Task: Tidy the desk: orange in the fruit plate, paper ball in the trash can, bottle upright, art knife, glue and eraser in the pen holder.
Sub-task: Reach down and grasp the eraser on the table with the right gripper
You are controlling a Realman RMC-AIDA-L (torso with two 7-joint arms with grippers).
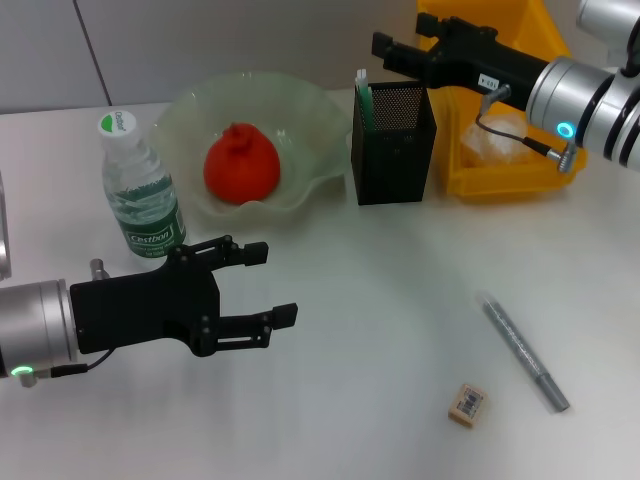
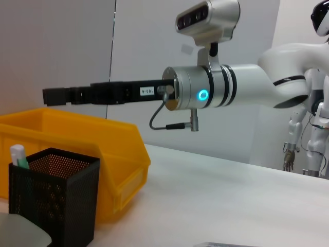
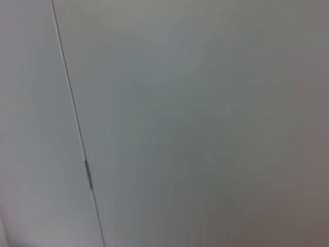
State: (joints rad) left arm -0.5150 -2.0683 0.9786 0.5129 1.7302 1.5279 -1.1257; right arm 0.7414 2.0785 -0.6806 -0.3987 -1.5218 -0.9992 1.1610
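Hovering my right gripper point(image 1: 385, 45) just above the square black mesh pen holder point(image 1: 394, 150), its jaws open. Left gripper point(image 1: 272, 285) idles open and empty, near side of the holder. Small tan labelled eraser point(image 1: 467, 403) lies well nearer still, beside the grey art knife point(image 1: 525, 352). Approach it vertically, pinching the long sides.

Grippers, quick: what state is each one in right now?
Left gripper: open, empty, low over the table in front of the bottle.
Right gripper: above the pen holder; open, empty.
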